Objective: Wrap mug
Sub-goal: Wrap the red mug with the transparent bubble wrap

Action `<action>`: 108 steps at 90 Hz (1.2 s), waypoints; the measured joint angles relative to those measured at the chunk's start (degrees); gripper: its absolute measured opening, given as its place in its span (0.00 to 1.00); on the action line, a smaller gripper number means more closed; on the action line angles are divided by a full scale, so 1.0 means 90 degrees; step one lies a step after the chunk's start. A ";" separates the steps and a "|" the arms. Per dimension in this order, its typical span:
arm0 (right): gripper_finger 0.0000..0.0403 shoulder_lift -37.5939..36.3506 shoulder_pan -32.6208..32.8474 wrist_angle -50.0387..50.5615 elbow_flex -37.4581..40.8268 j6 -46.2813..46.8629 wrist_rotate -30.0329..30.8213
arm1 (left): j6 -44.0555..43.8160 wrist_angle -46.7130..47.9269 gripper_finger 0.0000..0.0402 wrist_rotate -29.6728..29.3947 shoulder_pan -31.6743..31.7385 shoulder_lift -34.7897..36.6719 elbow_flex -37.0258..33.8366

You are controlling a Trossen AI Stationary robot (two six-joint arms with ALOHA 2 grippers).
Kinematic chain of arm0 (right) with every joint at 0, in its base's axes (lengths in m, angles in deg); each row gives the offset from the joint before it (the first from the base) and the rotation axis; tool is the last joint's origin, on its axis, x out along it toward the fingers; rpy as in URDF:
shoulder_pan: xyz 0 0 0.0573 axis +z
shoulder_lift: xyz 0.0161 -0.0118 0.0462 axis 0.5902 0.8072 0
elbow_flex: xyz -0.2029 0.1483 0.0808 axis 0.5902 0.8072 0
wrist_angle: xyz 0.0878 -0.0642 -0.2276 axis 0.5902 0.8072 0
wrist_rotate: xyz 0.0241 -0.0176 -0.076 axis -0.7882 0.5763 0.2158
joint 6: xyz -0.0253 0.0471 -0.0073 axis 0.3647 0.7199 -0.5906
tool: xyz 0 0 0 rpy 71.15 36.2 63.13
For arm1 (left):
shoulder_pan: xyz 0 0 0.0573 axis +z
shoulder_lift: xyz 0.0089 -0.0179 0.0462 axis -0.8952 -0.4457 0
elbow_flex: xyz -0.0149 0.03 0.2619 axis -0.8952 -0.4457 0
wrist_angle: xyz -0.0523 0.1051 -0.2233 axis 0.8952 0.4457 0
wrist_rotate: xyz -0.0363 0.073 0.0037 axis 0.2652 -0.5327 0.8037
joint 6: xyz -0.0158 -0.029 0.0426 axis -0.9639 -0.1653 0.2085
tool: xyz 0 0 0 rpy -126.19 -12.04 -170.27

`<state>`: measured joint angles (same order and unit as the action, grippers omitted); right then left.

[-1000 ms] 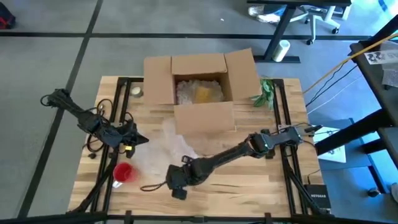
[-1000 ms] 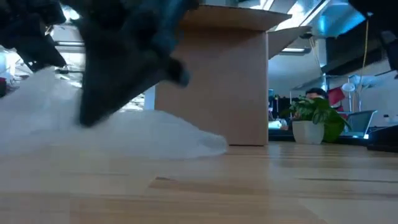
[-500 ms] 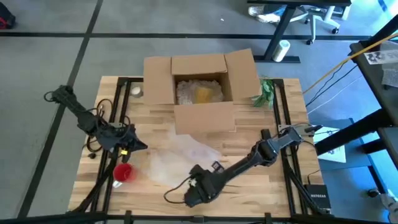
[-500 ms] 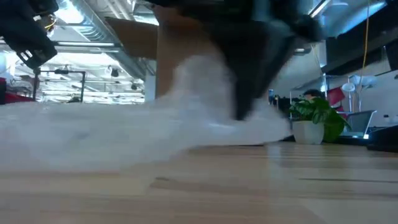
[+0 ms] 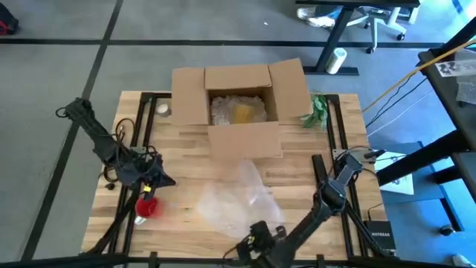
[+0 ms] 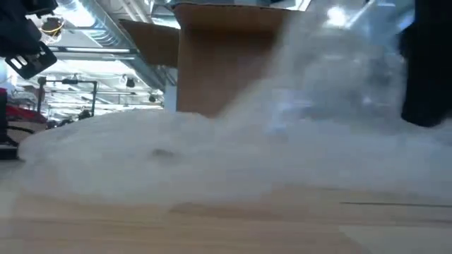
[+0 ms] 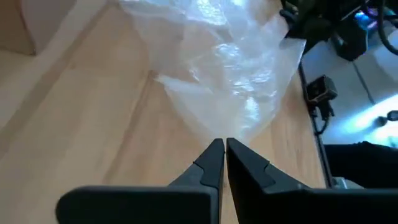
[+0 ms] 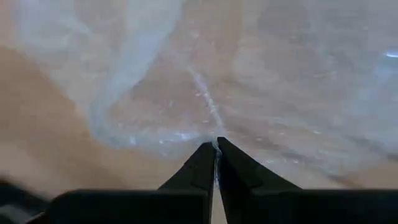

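Right, the right gripper (image 5: 253, 242) had its fingers clamped on the wrap (image 5: 236, 199) at the bench's near edge, while the mug (image 5: 147, 207) sat well left, beside the left gripper (image 5: 154, 179), fingers together.

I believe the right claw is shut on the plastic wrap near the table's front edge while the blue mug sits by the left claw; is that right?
Not quite: the mug is red, not blue, as the high view shows. The rest holds: the right claw is shut on the plastic wrap near the table's front edge, and the mug sits by the left claw.
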<state>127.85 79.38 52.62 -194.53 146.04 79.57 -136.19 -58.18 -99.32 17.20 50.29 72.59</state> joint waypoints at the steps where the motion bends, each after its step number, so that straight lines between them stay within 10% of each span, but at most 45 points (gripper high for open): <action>1: 0.00 0.0002 -0.0032 -0.0107 0.0000 -0.0108 0.0045 | 0.0003 -0.0025 0.00 0.0001 -0.0014 -0.0010 0.0000; 20: 0.00 0.0085 -0.0743 -0.2156 0.0000 -0.2405 0.0360 | 0.0004 -0.0262 0.00 -0.0001 -0.0277 -0.0116 0.0000; 49: 0.02 0.0085 -0.1076 -0.2404 0.0000 -0.3803 0.0212 | 0.0186 -0.0246 0.00 -0.0003 -0.0521 -0.0149 0.0000; 108: 0.28 0.0085 -0.1354 -0.2637 0.0000 -0.4637 -0.0217 | 0.1359 -0.0444 0.19 -0.0004 -0.0506 -0.0355 0.0000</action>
<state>128.61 67.20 28.88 -194.53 104.31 77.62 -123.96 -62.17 -99.36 12.65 47.10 72.59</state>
